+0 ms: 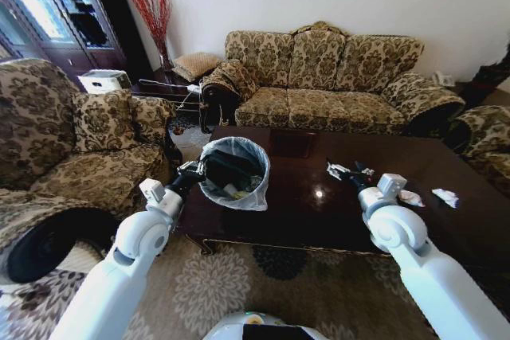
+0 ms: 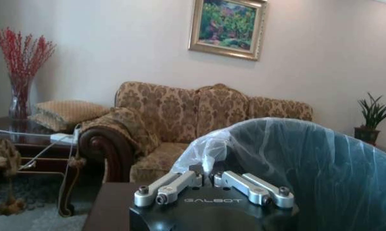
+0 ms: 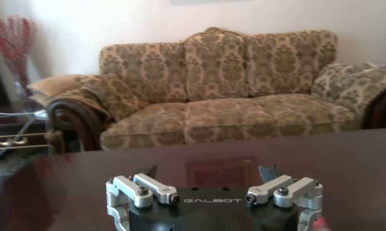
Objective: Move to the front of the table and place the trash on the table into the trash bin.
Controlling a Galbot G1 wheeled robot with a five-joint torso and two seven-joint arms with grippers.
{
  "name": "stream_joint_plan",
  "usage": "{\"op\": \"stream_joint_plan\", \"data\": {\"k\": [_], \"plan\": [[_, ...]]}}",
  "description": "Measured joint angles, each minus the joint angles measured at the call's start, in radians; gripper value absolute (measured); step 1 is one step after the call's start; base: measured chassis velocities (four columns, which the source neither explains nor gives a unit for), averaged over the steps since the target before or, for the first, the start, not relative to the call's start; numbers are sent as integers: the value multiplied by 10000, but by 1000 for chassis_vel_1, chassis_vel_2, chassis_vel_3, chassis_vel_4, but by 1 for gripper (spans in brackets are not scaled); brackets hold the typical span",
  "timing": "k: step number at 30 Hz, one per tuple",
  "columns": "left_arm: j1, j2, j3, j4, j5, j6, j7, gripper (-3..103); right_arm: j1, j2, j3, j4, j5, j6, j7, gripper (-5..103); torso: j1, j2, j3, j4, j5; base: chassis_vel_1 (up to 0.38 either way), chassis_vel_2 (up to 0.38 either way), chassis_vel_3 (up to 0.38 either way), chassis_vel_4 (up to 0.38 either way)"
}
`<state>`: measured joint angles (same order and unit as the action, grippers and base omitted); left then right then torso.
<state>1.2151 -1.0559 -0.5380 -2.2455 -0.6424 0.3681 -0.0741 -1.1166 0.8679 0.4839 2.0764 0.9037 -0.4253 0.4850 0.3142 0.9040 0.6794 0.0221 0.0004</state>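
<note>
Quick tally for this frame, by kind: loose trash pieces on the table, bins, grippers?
Loose trash on the table: 2, both near the right gripper.
Trash bin: 1, gripped at its rim by the left gripper.
Grippers: 2, the right gripper open.
Total: 5.

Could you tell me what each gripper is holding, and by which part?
The left gripper grips the trash bin by its bag-lined rim; the right gripper is open and holds nothing.

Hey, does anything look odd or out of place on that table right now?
Yes. The trash bin is tilted, held at its rim by the left gripper at the table's left end. Scraps of trash lie scattered on the tabletop near the right gripper.
</note>
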Motion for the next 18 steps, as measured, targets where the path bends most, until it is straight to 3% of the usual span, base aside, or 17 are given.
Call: {"op": "stream_joint_plan", "data": {"k": [8,12,18], "plan": [[42,-135,6,-33,3,-52,21,3,348,123,-243,-633,-298,55,-165,100,0,0,0,-3,-12,-244,-323,220,323],[96,-195,12,-89,13,-66,26,3,381,190,-386,-799,-453,194,-310,100,0,0,1,-2,0,-280,-320,272,347],[355,-429,71,-226,164,-189,52,3,1089,782,-1800,-2540,-1507,694,-812,100,1,0,3,-6,6,-204,-238,176,164]]}}
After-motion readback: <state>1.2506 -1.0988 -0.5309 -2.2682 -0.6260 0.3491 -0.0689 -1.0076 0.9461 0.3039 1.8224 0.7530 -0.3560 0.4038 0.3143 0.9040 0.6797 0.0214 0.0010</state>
